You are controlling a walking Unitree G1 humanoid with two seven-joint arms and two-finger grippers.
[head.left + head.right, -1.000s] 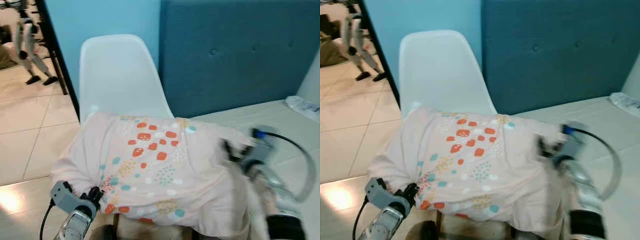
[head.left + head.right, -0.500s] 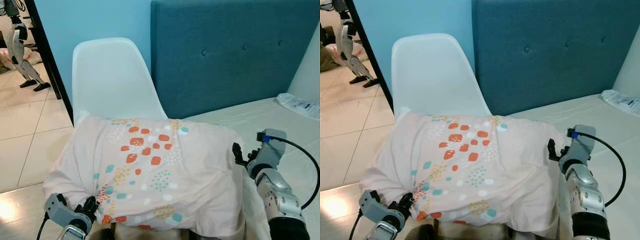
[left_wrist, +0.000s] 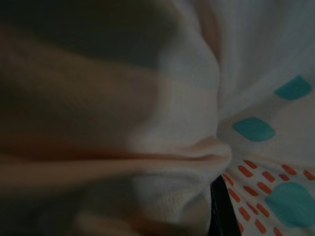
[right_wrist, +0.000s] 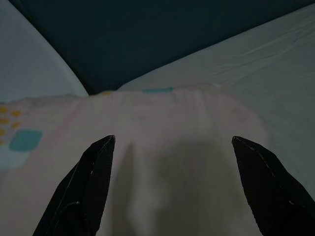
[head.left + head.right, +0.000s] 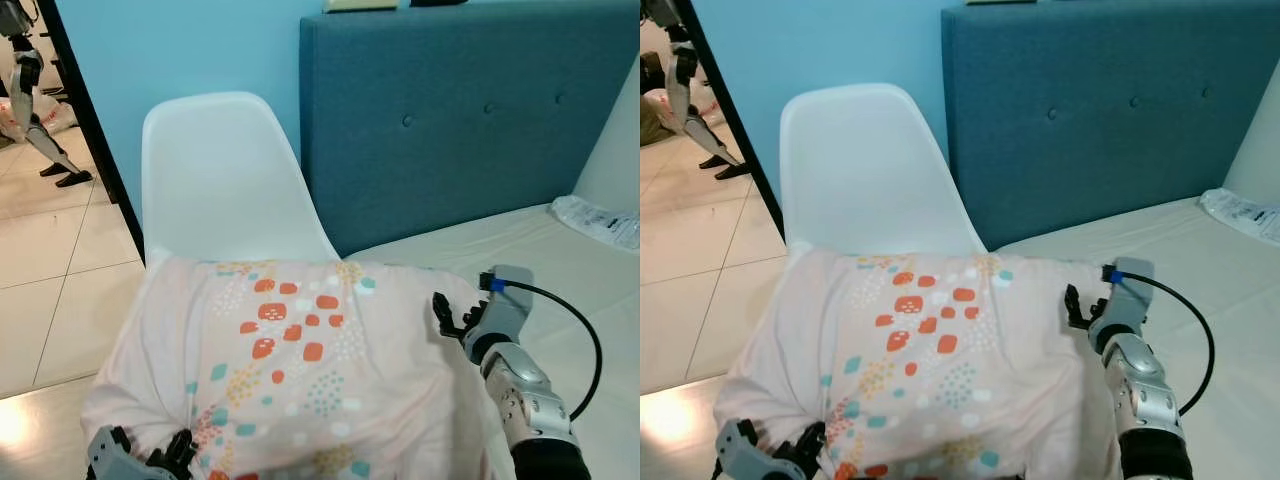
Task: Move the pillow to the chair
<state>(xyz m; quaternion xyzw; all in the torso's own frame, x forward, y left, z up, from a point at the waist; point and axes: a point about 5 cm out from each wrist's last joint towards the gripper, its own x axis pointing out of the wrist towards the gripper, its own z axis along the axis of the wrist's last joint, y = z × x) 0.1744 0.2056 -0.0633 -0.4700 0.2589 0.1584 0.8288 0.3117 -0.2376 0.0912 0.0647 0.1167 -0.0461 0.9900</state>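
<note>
The pale pink pillow (image 5: 300, 380), printed with orange and teal spots, lies across the seat of the white chair (image 5: 215, 180), its far edge against the chair's back and its right end beside the bed (image 5: 1200, 270). My left gripper (image 5: 170, 458) is clenched on the pillow's near left corner, the fabric bunched right against my wrist camera. My right gripper (image 4: 172, 182) is spread wide, released, just over the pillow's right end near the blue headboard (image 5: 460, 110).

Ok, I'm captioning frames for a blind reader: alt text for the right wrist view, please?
The right hand, its two black fingers spread wide, hovers over the pale pink pillow with teal and yellow spots. Beyond lie the bed, the dark blue headboard and the white chair.
</note>
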